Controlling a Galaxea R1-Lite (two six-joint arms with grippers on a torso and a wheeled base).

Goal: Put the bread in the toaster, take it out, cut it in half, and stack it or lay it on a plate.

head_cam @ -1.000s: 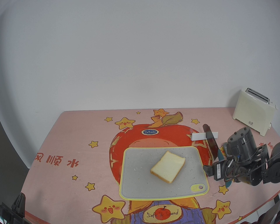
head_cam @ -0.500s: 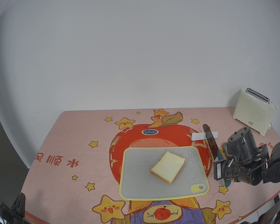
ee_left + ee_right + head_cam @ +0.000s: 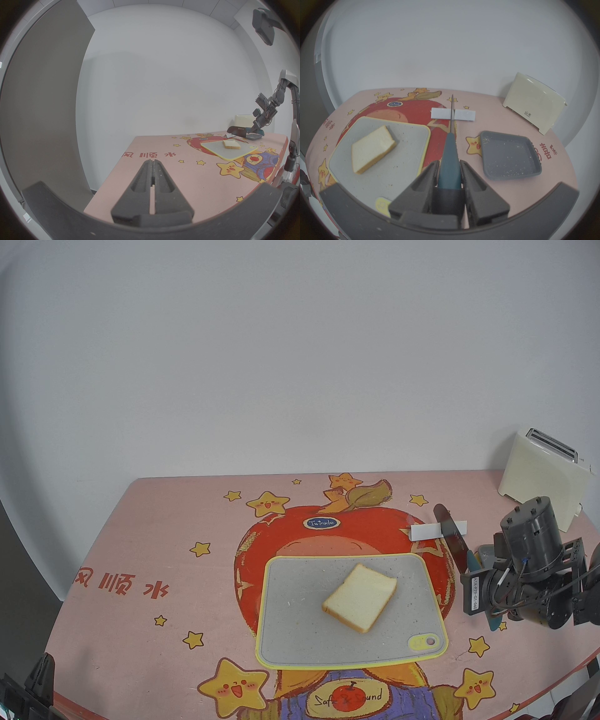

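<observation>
- Right fingers (image 3: pixel 425 184) clamp the teal handle of a knife (image 3: pixel 450 159), whose blade points away from the robot over a white strip (image 3: pixel 439 113) on the desk (image 3: pixel 156 540).
- Left fingers (image 3: pixel 140 184) are pressed together with nothing between them. They hang at the desk's near left corner, well apart from the work.
- One whole, uncut slice of bread (image 3: pixel 360 597) lies flat and askew on the grey cutting board (image 3: pixel 300 615), toward the board's right half.
- Beside the board, on its right, the knife hand hovers above the desk, not yet over the slice.
- Farther right, a grey plate (image 3: pixel 509 156) dusted with crumbs waits empty. The cream toaster (image 3: pixel 544 480) stands at the far right corner.
- Judging by the layout, the cutting step is in hand: the knife is gripped but the bread is untouched.
- The next move calls for carrying the blade left over the slice, squaring it across the middle and pressing straight down. With nothing steadying it, the bread may slide.
</observation>
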